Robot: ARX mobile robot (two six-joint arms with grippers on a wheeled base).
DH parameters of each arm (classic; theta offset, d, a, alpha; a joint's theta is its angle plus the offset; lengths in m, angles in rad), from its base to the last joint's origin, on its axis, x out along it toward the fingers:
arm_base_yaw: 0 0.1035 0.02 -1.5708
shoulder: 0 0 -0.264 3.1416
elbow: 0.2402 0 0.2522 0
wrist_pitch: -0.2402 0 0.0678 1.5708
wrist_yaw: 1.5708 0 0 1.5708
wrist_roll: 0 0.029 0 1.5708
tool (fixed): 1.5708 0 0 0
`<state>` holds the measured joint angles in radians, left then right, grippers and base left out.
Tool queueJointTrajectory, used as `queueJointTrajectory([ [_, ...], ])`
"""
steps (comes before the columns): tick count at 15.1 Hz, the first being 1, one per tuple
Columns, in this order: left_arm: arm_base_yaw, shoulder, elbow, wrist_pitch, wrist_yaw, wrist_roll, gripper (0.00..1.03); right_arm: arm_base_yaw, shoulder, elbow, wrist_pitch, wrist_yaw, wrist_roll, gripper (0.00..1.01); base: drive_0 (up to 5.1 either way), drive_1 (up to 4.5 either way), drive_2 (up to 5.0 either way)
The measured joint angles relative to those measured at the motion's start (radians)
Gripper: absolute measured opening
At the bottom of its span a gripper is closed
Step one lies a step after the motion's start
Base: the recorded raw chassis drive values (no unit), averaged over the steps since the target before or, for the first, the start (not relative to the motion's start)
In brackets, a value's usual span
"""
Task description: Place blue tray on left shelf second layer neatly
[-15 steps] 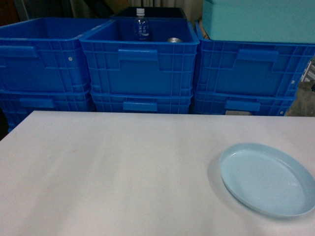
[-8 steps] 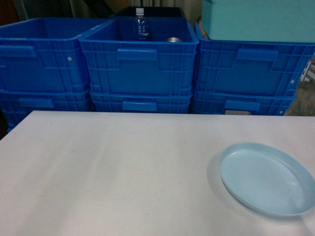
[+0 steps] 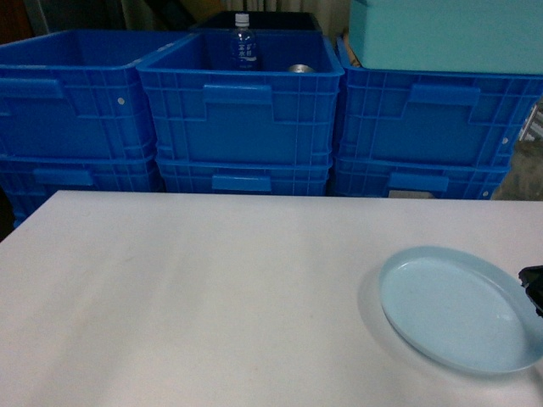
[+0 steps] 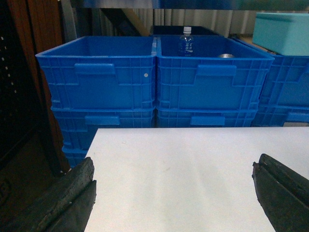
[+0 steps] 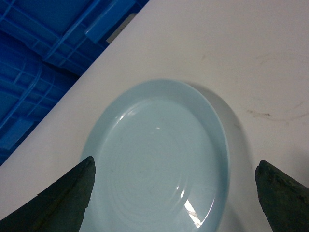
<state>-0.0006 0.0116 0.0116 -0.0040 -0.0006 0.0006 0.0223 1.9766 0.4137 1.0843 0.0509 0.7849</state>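
Note:
The blue tray [image 3: 458,309] lies flat on the white table [image 3: 212,288] near its front right corner. A dark tip of my right gripper [image 3: 534,288] shows at the right edge, beside the tray's right rim. In the right wrist view the right gripper [image 5: 175,166] is open and hovers above the blue tray [image 5: 154,164], one finger over its left rim and the other over bare table to its right. My left gripper [image 4: 174,166] is open over bare table at the left, holding nothing. The left shelf second layer is out of view.
Stacked dark-blue crates [image 3: 242,110] stand in a row behind the table's far edge. The middle crate holds a water bottle [image 3: 244,42] and a metal can [image 3: 299,69]. A teal box [image 3: 445,34] rests on the right crates. A dark brown upright [image 4: 43,82] stands left of the table.
The right gripper has come into the head view at the right edge, next to the tray. The tray has not moved.

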Motion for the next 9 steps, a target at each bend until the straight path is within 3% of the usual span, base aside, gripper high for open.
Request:
queueJointTrajectory([
  [2, 0.0, 0.0, 0.0, 0.0, 0.0, 0.0, 0.98, 0.02, 0.043, 0.0, 0.027, 0.026, 0.028, 0.98, 0.0, 0.0, 0.0],
  [3, 0.0, 0.0, 0.0, 0.0, 0.0, 0.0, 0.98, 0.058, 0.089, 0.004, 0.038, 0.059, 0.064, 0.98, 0.0, 0.0, 0.0],
  [9, 0.0, 0.0, 0.0, 0.0, 0.0, 0.0, 0.98, 0.116, 0.146, 0.024, 0.055, 0.121, 0.129, 0.98, 0.0, 0.0, 0.0],
])
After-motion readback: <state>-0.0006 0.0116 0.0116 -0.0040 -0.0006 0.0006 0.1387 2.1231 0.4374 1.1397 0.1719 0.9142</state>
